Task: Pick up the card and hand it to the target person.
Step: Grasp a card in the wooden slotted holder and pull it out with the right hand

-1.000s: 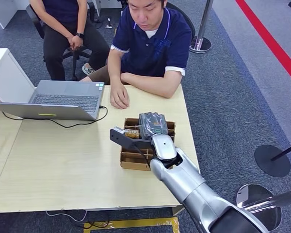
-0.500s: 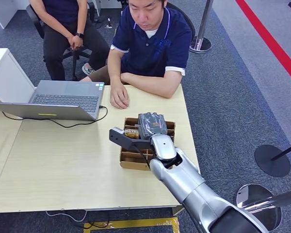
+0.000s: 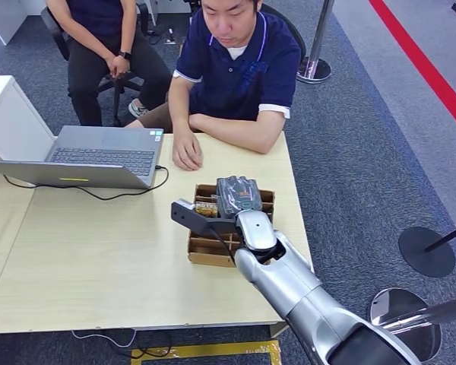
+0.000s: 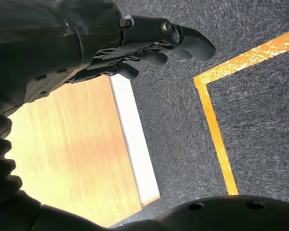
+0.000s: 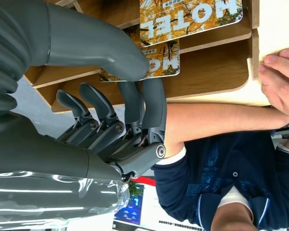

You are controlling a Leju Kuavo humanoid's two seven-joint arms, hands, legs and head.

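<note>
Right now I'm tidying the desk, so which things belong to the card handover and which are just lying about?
Job:
- right hand pinching a hotel card
- wooden card rack
- person in a blue shirt at the table

Lying about:
- laptop and its cable
- seated person behind
- stanchion base

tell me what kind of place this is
Probably an office or demo area: a wooden desk with an open laptop, grey carpet with stanchion posts, and a person seated across from the robot.
</note>
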